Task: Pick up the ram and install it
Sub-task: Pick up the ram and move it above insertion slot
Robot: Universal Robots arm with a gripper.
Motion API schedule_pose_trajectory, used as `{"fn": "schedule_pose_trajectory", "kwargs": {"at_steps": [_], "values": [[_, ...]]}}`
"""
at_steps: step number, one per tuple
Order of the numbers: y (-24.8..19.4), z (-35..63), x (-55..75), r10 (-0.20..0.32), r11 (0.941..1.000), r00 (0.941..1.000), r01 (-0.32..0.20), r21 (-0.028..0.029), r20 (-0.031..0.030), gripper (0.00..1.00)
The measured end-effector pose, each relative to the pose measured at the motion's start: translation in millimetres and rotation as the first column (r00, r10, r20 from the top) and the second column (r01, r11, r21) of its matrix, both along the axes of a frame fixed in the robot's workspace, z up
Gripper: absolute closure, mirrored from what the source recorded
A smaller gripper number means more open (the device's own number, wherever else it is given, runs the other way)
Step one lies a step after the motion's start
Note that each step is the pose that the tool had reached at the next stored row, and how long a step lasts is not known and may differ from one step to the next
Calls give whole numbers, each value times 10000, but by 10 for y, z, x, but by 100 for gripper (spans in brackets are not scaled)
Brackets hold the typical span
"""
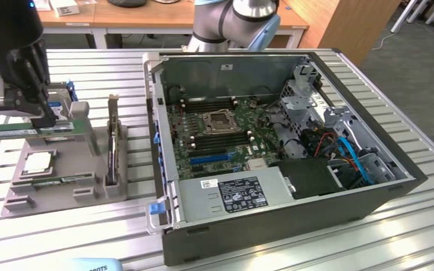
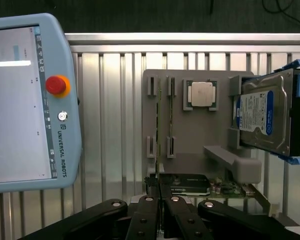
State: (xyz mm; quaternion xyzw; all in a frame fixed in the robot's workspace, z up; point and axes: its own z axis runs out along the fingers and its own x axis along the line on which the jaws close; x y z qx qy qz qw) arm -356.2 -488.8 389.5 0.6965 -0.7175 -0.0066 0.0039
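Left to right in the exterior view: the gripper (image 1: 45, 123), clamped on the ram (image 1: 6, 133), held it over the grey fixture (image 1: 59, 195) on the counter (image 1: 89, 231); the open computer case (image 1: 277, 237) stood rightward. The carry called for a level ram and clearance over the case wall.

Pincer (image 2: 160, 192), teach pendant (image 2: 25, 100), processor chip (image 2: 201, 94), hard drive (image 2: 260, 117)

Robotics lab, slotted aluminium table (image 1: 398, 237), opened desktop computer case (image 1: 277, 228), robot teach pendant (image 2: 30, 100), wooden desks (image 1: 126, 21) behind.
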Motion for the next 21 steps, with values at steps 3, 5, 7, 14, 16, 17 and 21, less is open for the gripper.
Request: {"fn": "schedule_pose_trajectory", "kwargs": {"at_steps": [3, 5, 7, 14, 16, 17, 21], "values": [[0, 1, 69, 0, 10000, 10000, 0, 0, -1, 88], [0, 0, 87, 1, 10000, 10000, -1, 0, -1, 88], [0, 0, 87, 0, 10000, 10000, 0, 0, -1, 88], [0, 36, 87, 0, 10000, 10000, 0, 1, 0, 88], [0, 36, 87, 0, 10000, 10000, 0, 1, 0, 88], [0, 37, 87, 1, 10000, 10000, -1, 1, 0, 88], [0, 39, 94, 2, 10000, 10000, -2, -2, -3, 88]]}}
